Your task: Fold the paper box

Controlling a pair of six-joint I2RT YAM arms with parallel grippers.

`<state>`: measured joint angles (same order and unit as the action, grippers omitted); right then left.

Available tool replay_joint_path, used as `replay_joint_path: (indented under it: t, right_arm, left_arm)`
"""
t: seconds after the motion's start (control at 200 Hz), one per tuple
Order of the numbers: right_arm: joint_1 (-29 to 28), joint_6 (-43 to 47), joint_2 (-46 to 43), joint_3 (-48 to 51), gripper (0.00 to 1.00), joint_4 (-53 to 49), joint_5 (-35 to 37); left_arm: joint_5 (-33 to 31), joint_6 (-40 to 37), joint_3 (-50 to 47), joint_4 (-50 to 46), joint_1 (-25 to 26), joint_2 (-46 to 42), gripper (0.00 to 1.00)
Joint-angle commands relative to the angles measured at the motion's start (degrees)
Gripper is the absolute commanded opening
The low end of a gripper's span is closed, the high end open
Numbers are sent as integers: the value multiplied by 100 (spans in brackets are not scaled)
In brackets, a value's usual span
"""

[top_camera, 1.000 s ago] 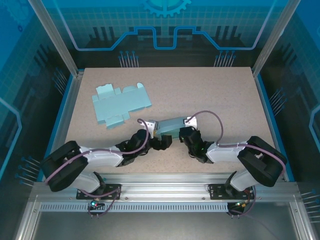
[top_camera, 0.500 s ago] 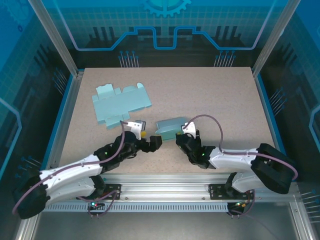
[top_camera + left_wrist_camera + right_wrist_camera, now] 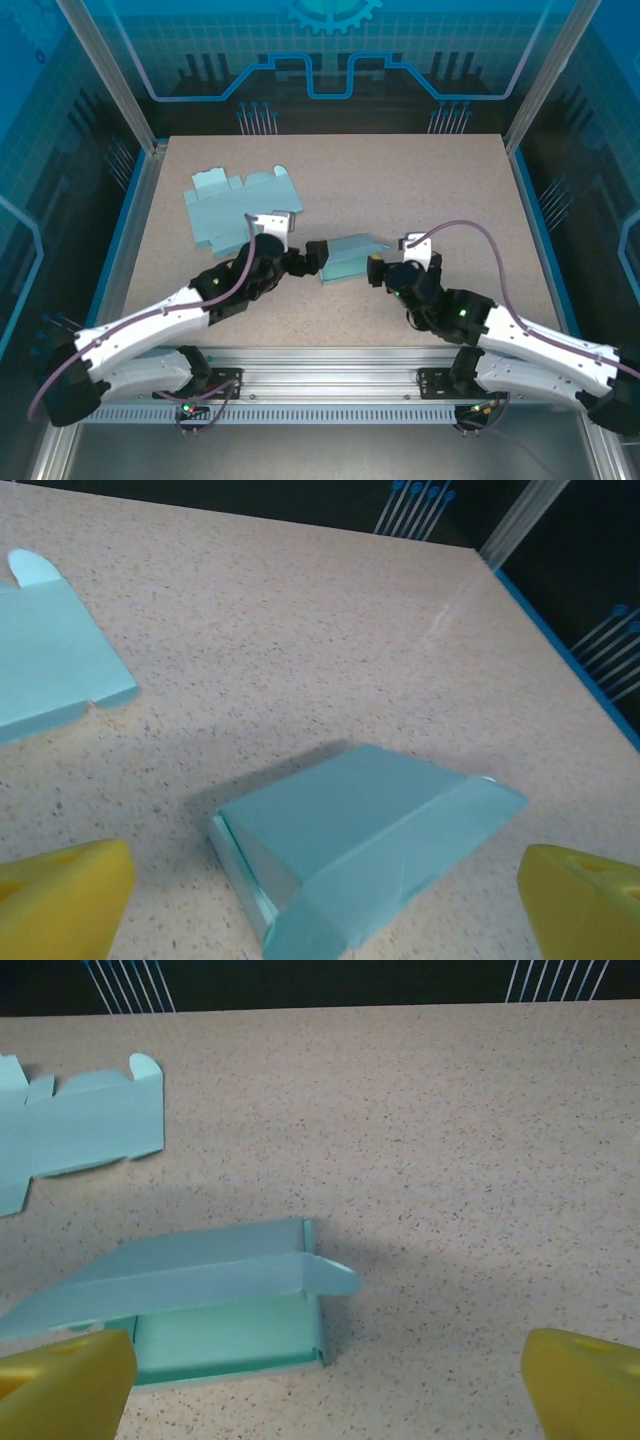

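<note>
Speckled beige tabletop [image 3: 430, 180] fills the blue-walled cell. On it sits the paper box [image 3: 350, 258], near the front and about midway between the two arms. A second ago, seen from above, the left pincer was wide open close beside it, the right one clamped at its right end. Since then the left arm has backed off and come round to the box's left side, and the right one has let go and drawn away to the right. We now see the left pincer [image 3: 312, 258] spread wide just beside the box's left end. The right pincer [image 3: 378, 268] is equally wide at the other end. Neither one holds anything.

In the left wrist view the yellow pads [image 3: 60, 895] sit at the bottom corners with the box [image 3: 370, 830] lying free ahead of them. In the right wrist view the pads [image 3: 585, 1385] likewise stand well apart, clear of the box [image 3: 200, 1280].

The box has turned a little on the tabletop. It is only partly formed: its top panel leans over at a slant, the near end gapes and one flap juts out.

We judge the fold unfinished, since the sleeve has slumped instead of standing square. We read the release as a pause to take a fresh hold before the ends are tucked.

A flat blank [image 3: 240, 208] lies untouched to the rear left.
</note>
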<state>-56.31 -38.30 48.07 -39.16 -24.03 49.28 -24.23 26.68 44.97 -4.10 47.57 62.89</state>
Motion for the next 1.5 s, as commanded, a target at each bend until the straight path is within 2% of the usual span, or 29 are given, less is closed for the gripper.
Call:
replay_joint_path:
  t: [0.0,0.085,0.16,0.33,0.5,0.645,0.885,1.091,1.321,1.496]
  right_arm:
    - [700,350,22,-285,100,-393,-902]
    - [1438,556,398,-485,100,-287,-1803]
    - [1916,693,841,-698,100,-185,-2250]
    - [2402,1001,2023,-1417,100,-173,-2822]
    - [2460,1110,3062,-1821,100,-157,-3131]
    - [2469,1049,3461,-1682,100,73,-3248]
    - [2479,804,3715,-1160,97,534,-3528]
    - [2478,625,3900,-685,93,923,-3708]
    - [2476,417,4195,-449,86,1288,-3923]
    - [2475,410,4137,-433,86,1345,-4042]
  left_arm:
    - [-129,-224,537,-617,-270,646,99]
    - [83,-196,859,-709,-481,1170,99]
    - [208,-190,1088,-734,-603,1549,99]
    - [300,-205,1369,-716,-685,2170,99]
    - [344,-165,1390,-746,-694,2533,99]
    - [329,-102,1266,-734,-694,2740,99]
    - [397,48,1029,-712,-698,3054,99]
    - [454,209,754,-645,-697,3224,95]
    - [571,429,505,-482,-700,3408,89]
    - [570,448,475,-486,-705,3328,88]
